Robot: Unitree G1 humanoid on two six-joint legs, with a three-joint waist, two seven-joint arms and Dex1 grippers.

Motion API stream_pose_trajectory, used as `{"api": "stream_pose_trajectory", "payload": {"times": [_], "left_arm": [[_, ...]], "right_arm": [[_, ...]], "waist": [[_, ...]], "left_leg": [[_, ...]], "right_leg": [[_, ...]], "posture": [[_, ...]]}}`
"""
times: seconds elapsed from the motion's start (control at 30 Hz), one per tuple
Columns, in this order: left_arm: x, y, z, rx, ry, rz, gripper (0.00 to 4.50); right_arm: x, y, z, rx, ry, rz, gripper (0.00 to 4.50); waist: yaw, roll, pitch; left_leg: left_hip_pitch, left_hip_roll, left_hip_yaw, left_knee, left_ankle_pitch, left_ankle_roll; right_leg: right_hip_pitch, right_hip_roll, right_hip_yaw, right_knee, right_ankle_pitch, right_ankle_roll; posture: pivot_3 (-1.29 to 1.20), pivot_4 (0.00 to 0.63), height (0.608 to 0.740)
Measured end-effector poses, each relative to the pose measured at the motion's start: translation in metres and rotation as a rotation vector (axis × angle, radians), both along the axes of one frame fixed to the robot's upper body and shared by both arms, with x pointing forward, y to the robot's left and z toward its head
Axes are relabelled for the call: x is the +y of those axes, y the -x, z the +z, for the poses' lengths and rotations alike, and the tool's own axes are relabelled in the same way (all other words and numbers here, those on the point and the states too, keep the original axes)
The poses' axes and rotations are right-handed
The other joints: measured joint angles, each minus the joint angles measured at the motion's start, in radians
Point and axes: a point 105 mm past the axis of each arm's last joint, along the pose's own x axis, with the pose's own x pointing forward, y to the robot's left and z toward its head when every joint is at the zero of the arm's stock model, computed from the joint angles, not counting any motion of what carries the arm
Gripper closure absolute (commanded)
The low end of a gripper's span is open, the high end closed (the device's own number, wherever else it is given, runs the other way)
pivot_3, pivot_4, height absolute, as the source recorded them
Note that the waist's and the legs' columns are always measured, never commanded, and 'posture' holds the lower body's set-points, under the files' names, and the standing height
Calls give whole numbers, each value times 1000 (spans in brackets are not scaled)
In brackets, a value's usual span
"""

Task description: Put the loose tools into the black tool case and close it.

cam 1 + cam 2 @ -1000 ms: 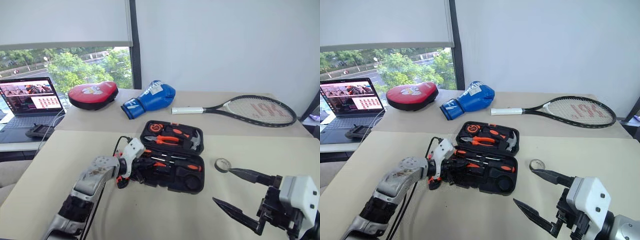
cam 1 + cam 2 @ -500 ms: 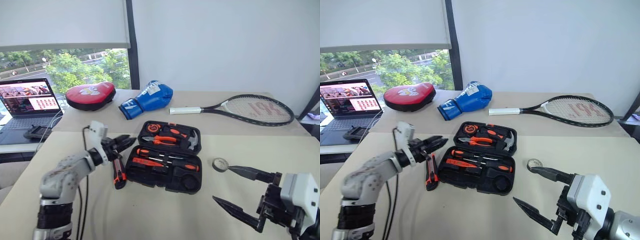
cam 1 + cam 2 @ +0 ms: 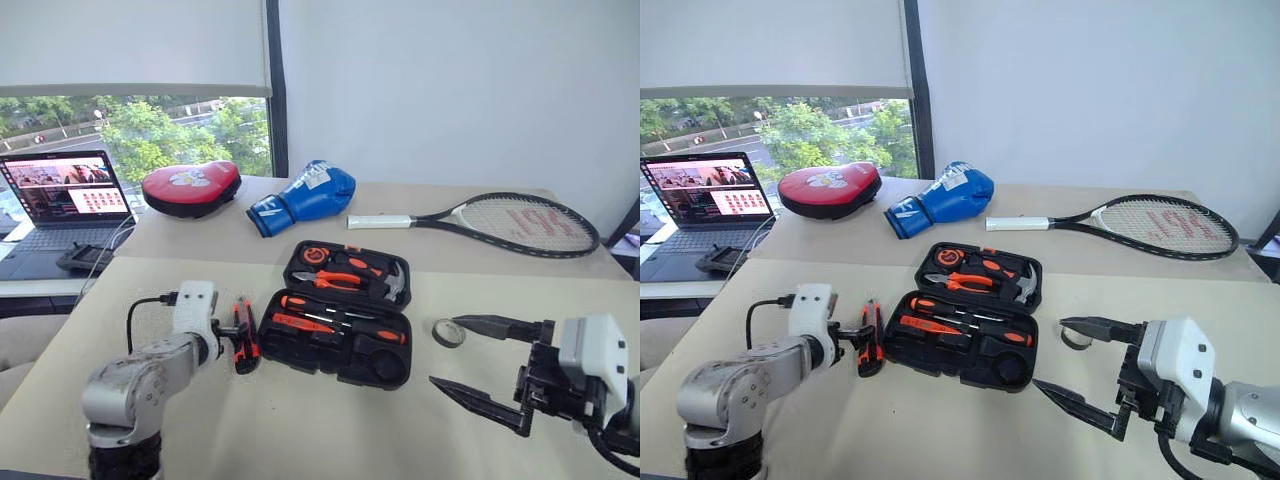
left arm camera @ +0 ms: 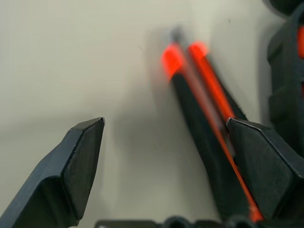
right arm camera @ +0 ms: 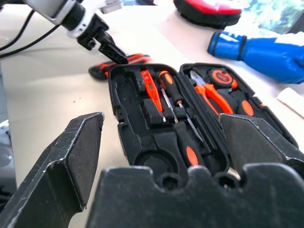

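Open laptop (image 3: pixel 60 192), red pad (image 3: pixel 190 186), blue boxing glove (image 3: pixel 305 195), tennis racket (image 3: pixel 505 220) along the table's (image 3: pixel 330 440) far side

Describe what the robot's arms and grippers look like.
The left arm is rounded silver-grey metal with a white wrist block and a looping black cable. The right arm is grey with a white block too. Each gripper, left and right, has two black, tapered, pointed fingers.

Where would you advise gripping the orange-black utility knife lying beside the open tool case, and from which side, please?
Probably across the middle of the utility knife's body, from above. It lies flat on the table, close alongside the black tool case, so a sideways approach looks cramped. The open left gripper is already next to it, and fingers spanning its narrow width should clamp it.
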Motion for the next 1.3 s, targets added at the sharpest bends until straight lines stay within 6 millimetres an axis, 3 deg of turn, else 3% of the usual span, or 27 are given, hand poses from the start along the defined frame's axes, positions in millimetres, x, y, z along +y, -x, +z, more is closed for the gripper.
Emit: {"api": "stream_pose_trajectory", "payload": {"times": [0.4, 0.57, 0.7, 0.8, 0.97, 1.07, 1.3], "left_arm": [[-9, 0, 2, 15, 47, -52, 31], [10, 1, 0, -25, -80, -120, 31], [24, -9, 2, -61, -64, -157, 31], [31, -12, 12, -107, -15, -197, 31], [12, -8, 35, -156, 156, -335, 31], [11, -5, 30, -114, 175, -335, 31], [15, 3, 3, -57, 26, -259, 31]], "right_arm": [[-1, 5, 1, 36, 28, 11, 0], [0, 7, 2, 30, 25, 12, 0], [1, 6, 3, 23, 24, 10, 0], [1, 6, 2, 23, 21, 11, 0], [2, 5, 3, 17, 19, 16, 0], [2, 5, 2, 17, 14, 14, 0], [2, 5, 2, 18, 10, 12, 0]], "waist": [[6, 0, 0], [-2, 0, 0], [-3, 0, 0], [-5, -2, 1], [-5, -2, 1], [-6, -3, 2], [-6, -3, 2]], "left_leg": [[-2, -1, 0, -1, -3, -4], [0, 0, 0, -5, -2, -6], [0, 2, 0, -7, -3, -5], [0, 2, 0, -10, -1, -4], [-1, 2, -1, -11, 5, -5], [-1, 1, -1, -11, 5, -4], [-1, 2, -1, -11, 4, -4]], "right_leg": [[-1, -3, 1, -1, 0, 0], [-1, -5, 1, -2, -1, -1], [-3, -5, 1, -1, -2, -4], [-5, -4, 1, -1, -2, -6], [-6, -4, 0, -1, -2, -6], [-6, -2, 0, -1, -2, -5], [-6, -4, 1, -1, -2, -6]], "posture": [[0, 150, 740], [0, 150, 740], [0, 150, 740], [0, 150, 740], [0, 150, 740], [0, 150, 740], [0, 150, 740]]}}
